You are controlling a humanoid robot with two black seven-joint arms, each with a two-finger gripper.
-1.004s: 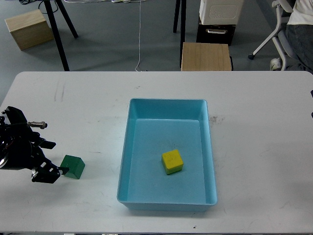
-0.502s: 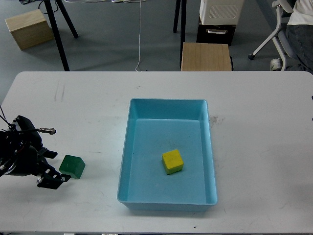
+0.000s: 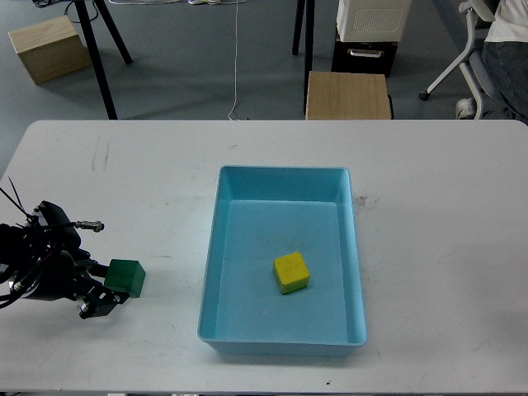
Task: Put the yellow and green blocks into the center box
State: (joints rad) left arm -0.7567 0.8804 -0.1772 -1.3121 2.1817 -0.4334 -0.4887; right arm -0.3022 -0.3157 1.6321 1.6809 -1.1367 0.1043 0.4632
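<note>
The green block (image 3: 125, 277) sits on the white table (image 3: 148, 181), left of the blue box (image 3: 356, 247). My left gripper (image 3: 102, 285) comes in from the left edge, low over the table. Its two fingers touch the green block's left side but do not hold it. The yellow block (image 3: 290, 272) lies inside the blue box, near the middle of its floor. My right gripper is out of view.
Beyond the table's far edge there is a wooden stool (image 3: 347, 95), a wooden box (image 3: 48, 48) and black stand legs (image 3: 101, 49) on the floor. An office chair (image 3: 483, 49) stands at the far right.
My left gripper has moved right and down towards the green block, and its fingers have come closer together beside it. The block has shifted slightly right and turned. The yellow block has not moved.
</note>
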